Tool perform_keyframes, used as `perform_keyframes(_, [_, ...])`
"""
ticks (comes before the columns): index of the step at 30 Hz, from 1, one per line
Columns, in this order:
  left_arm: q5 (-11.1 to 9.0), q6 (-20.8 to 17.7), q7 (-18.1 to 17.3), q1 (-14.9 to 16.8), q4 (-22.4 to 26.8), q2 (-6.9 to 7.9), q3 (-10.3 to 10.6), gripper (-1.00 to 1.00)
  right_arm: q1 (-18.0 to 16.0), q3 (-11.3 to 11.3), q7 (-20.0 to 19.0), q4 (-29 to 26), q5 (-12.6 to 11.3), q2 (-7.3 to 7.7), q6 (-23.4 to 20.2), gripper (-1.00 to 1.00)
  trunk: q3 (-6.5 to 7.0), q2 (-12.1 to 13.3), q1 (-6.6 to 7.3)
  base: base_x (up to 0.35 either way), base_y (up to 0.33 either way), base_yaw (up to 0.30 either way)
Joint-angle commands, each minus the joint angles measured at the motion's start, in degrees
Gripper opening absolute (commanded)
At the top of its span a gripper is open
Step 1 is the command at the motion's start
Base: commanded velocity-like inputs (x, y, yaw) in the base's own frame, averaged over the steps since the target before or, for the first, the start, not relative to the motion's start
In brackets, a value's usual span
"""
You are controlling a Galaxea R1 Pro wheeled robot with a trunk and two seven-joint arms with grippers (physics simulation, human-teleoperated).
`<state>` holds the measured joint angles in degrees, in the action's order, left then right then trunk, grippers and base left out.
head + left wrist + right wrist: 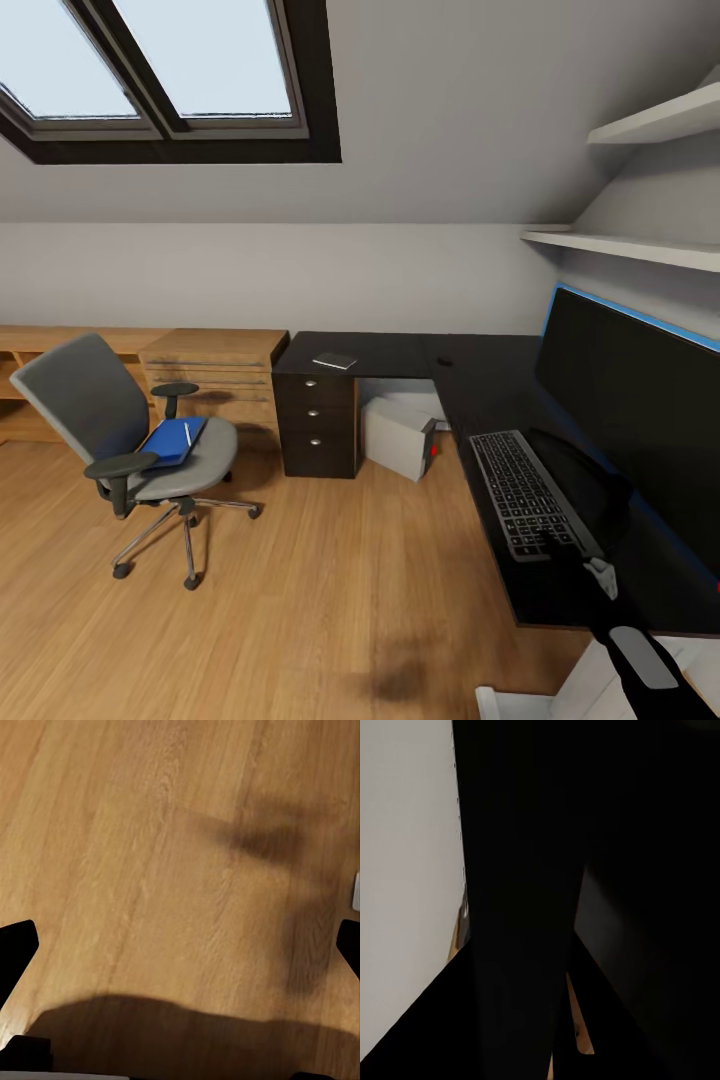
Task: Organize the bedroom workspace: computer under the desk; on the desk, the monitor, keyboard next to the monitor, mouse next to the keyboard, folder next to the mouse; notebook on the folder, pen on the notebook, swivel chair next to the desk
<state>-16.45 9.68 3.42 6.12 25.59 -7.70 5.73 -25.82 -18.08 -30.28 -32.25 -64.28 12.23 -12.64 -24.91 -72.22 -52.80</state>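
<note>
Judging progress from largest to smallest, the black L-shaped counter (400, 352) with three silver-knobbed drawers serves as the landmark. The large wide black monitor (640, 400) stands on the counter's right wing, so that part looks done. The grey upholstered swivel chair (120, 430) with black armrests and chrome star base sits on the wooden floor (330, 590) well apart from the counter, off its drawer end, and has yet to be brought alongside. The light grey boxy computer tower (400, 438) with a small red spot rests under the counter, just beside the drawers, so it looks in place. The slim dark grey keyboard (522, 492) lies on the counter directly in front of the monitor, apparently placed. The bright blue flat folder (172, 441) lies on the chair seat with the thin white pen (187, 434) on top of it; both must be moved to the counter. The small thin dark grey notebook (335, 360) lies on the counter above the drawers and is not yet stacked. A small dark spot (444, 361) near the counter's inner corner may be the mouse, though it is too small to tell.

The left end effector (180, 945) hangs over bare floor, fingers spread and holding nothing. The right arm (640, 655) reaches toward the counter's near edge by the keyboard; whether its end effector is spread or pressed together I cannot tell.
</note>
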Motion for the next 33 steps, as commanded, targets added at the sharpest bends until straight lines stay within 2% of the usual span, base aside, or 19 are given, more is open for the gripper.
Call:
perform_keyframes(1, [-0.5, 0.2, 0.4, 0.0, 0.0, 0.05, 0.5, 1.00, 0.0, -0.5, 2.8, 0.2, -0.1, -0.01, 0.0, -1.00, -0.07, 0.0, 0.00, 0.000, 0.000, 0.000])
perform_keyframes(8, [-0.5, 0.2, 0.4, 0.0, 0.0, 0.05, 0.5, 1.00, 0.0, -1.4, 2.9, 0.2, -0.2, 0.02, 0.6, -1.00, -0.07, 0.0, 0.00, 0.000, 0.000, 0.000])
perform_keyframes(33, [-0.5, 0.2, 0.4, 0.0, 0.0, 0.05, 0.5, 1.00, 0.0, -1.3, 2.9, 0.1, -0.2, 0.07, 0.5, -1.00, -0.07, 0.0, 0.00, 0.021, 0.029, 0.000])
